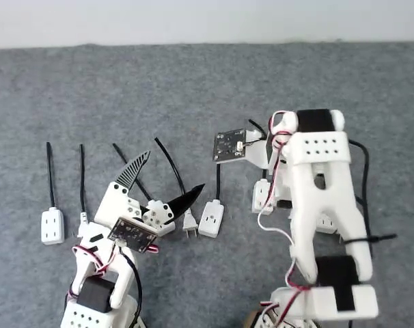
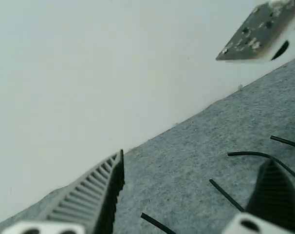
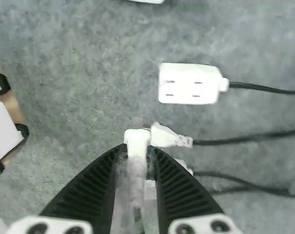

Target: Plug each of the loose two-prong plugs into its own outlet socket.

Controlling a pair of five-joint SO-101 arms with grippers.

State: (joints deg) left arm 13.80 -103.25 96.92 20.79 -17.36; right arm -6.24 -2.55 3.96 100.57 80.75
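Observation:
My right gripper (image 3: 137, 149) is shut on a white two-prong plug (image 3: 137, 139), held just above the grey carpet. Below it lies a second white plug (image 3: 171, 138) on a black cable. A white outlet socket (image 3: 189, 84) lies a short way beyond them. In the high view, my left gripper (image 1: 174, 171) hangs open above the black cables, nothing between its fingers (image 2: 96, 197). A loose plug (image 1: 190, 224) lies beside a socket (image 1: 211, 217) near it. Another socket (image 1: 52, 227) sits at the far left, and two more (image 1: 263, 196) (image 1: 326, 222) are partly under the right arm.
Grey carpet (image 1: 193, 89) covers the table up to a pale wall (image 2: 113, 73). Several black cables (image 1: 167, 164) fan out behind the sockets. The right arm's camera board (image 1: 227, 145) juts over the middle. The carpet's far half is open.

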